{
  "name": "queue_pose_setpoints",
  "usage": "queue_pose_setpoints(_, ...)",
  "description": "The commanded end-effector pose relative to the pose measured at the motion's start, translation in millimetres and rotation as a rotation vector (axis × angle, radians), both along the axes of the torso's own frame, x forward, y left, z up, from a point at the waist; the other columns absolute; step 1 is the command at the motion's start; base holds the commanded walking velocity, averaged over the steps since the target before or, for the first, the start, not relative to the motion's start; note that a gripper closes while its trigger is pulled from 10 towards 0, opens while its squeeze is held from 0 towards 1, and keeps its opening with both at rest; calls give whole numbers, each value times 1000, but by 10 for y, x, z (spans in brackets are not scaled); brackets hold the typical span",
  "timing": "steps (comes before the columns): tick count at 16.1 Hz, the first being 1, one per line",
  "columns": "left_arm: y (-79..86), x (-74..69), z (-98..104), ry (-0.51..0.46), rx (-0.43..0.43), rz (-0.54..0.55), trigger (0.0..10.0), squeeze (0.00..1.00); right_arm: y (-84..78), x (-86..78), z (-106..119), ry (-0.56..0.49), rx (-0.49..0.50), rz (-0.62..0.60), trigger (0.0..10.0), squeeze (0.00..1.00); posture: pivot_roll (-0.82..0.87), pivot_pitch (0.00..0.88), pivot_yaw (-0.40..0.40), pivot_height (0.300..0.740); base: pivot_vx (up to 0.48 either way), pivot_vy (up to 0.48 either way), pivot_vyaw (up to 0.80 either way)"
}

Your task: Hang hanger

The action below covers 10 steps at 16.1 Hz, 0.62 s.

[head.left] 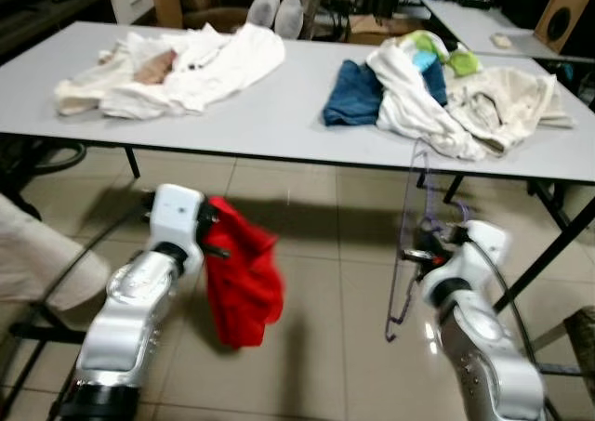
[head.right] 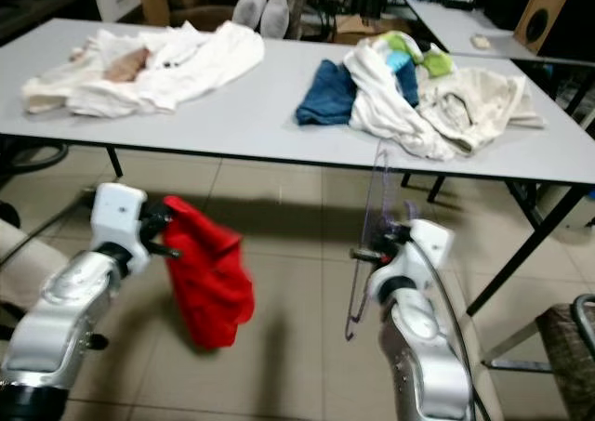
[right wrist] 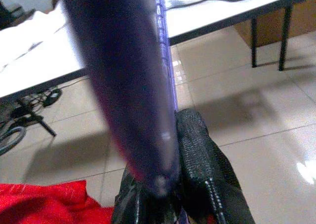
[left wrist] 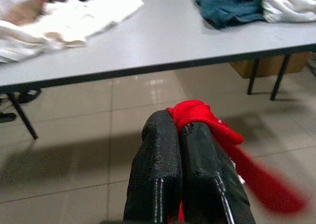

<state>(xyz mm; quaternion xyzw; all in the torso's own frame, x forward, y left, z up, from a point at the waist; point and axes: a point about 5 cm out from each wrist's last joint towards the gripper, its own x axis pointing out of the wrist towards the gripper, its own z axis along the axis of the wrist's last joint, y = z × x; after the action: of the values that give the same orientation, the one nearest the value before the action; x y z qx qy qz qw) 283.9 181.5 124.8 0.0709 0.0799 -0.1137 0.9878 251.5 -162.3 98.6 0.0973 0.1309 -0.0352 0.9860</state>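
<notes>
Right claw (head.left: 416,254) grips hanger (head.left: 409,244); hook to the right.

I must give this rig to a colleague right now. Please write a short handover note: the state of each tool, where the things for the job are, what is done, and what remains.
Left tool: shut on the red garment, which hangs above the tiled floor in front of the grey table.
Right tool: shut on the purple hanger, held on its side before the table edge.
On the table: a white clothes pile to the robot's left, a blue, white and beige pile to its right.
Done: garment and hanger are both picked up.
Left: the garment is not yet on the hanger, and the hanger is not yet hung. No rail is seen here.
</notes>
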Motion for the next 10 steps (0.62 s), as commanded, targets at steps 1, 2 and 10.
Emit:
queue_pose_setpoints(1, -83, 19, 76, -38, -10, -30, 10000, 0, -111, -5, 40, -16, -20, -35, 10000, 0, -72, 0, -17, 740, 0, 431, 0)
queue_pose_setpoints(2, -83, 15, 73, -37, -10, -30, 10000, 0, -114, -9, 38, -15, -22, -34, 10000, 0, -71, 0, -18, 740, 0, 431, 0)
queue_pose_setpoints(10, -74, 45, 90, -46, -14, -14, 10000, 0, -100, 33, 50, -20, -27, -27, 10000, 0, -68, 0, -24, 740, 0, 381, 0)
